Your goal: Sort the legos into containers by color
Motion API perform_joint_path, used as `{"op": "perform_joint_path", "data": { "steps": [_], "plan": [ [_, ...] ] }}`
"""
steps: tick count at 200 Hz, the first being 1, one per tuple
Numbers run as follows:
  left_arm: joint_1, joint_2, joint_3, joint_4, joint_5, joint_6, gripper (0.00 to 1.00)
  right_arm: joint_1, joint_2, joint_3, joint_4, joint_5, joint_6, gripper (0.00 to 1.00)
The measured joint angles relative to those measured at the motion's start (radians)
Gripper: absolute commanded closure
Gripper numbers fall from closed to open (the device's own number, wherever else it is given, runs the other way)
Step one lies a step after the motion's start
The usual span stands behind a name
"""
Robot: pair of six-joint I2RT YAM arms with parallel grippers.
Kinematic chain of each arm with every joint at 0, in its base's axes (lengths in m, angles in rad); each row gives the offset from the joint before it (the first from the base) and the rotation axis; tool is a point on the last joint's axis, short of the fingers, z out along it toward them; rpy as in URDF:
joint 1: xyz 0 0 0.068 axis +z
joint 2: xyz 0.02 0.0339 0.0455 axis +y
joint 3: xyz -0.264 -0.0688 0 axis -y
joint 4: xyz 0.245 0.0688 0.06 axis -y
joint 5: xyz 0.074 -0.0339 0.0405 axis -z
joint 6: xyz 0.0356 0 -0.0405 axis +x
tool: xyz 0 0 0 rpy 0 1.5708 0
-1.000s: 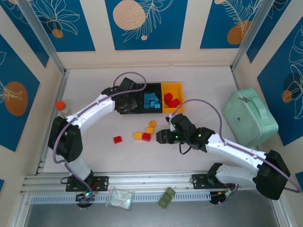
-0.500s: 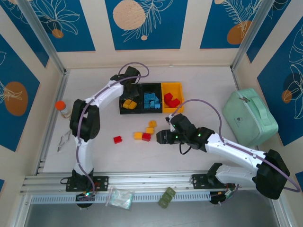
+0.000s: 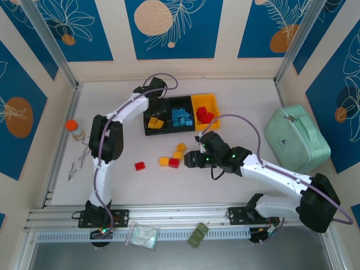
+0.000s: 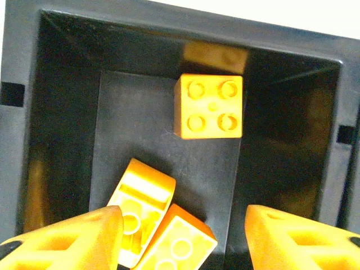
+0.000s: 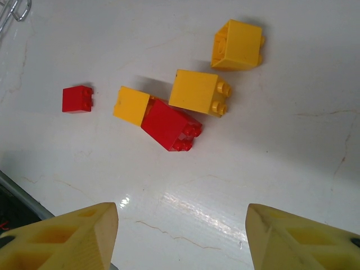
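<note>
1. The right fingers (image 5: 67,236) are spread wide with nothing between them. They hover above the desk (image 5: 292,169), low and centre in the top view.
2. Just ahead of them, five loose bricks lie on the desk. A small red brick (image 5: 77,98) sits alone at the left of the wrist frame. At mid-frame a yellow brick (image 5: 131,105) touches a larger red brick (image 5: 170,125). A second yellow brick (image 5: 198,91) lies just beside that red one. A third yellow brick (image 5: 238,45) lies apart at the upper right.
3. Level with these, a mint case (image 3: 295,138) rests at the right of the top view, and a bottle (image 3: 73,128) stands at the left edge.
4. Farther back, the left fingers (image 4: 62,239) are also parted and empty, held over the left black bin (image 4: 62,112).
5. That bin holds a studs-up brick (image 4: 210,106) at upper centre. A pair of yellow bricks (image 4: 140,197) lie against each other at the lower left.
6. In the top view the bins form a row at upper centre. The middle black bin (image 3: 183,101) holds blue bricks (image 3: 179,119). The yellow bin (image 3: 208,103) at the right end holds red bricks (image 3: 202,115).
</note>
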Motion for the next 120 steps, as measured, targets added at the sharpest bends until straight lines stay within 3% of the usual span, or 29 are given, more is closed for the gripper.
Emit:
{"op": "perform_joint_path", "data": {
  "steps": [120],
  "plan": [
    [-0.004, -0.303, -0.263, 0.062, 0.105, 0.025, 0.41, 0.001, -0.008, 0.002, -0.003, 0.01, -0.002, 0.38]
  ]
}}
